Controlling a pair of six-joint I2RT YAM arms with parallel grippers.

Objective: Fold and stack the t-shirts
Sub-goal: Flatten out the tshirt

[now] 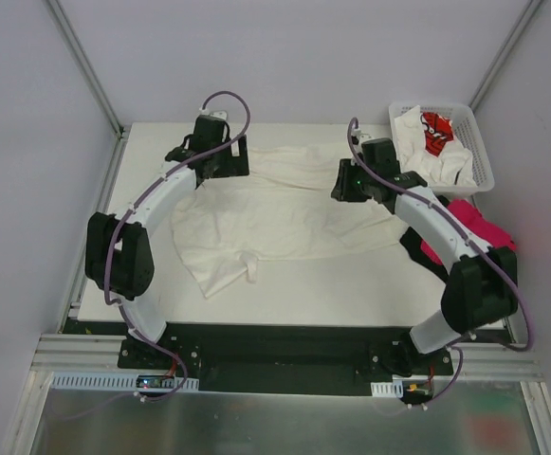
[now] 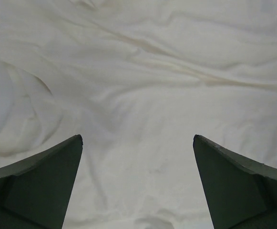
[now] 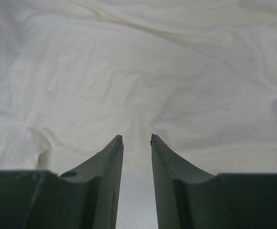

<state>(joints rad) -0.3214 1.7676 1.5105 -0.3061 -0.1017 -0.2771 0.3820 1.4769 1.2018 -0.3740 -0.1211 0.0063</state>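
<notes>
A cream-white t-shirt (image 1: 275, 213) lies spread and wrinkled over the middle of the table. My left gripper (image 1: 216, 154) hangs over its far left part. In the left wrist view the left gripper (image 2: 137, 138) stands wide open well above the cloth (image 2: 143, 71), with nothing between the fingers. My right gripper (image 1: 354, 180) is over the shirt's far right part. In the right wrist view the right gripper (image 3: 137, 137) has its jaws a narrow gap apart at the edge of the cloth (image 3: 128, 71), gripping nothing.
A white lattice basket (image 1: 485, 144) at the far right corner holds white shirts and one with red print (image 1: 436, 131). A magenta-pink shirt (image 1: 479, 227) lies at the table's right edge, with dark cloth (image 1: 413, 246) beside it under my right arm.
</notes>
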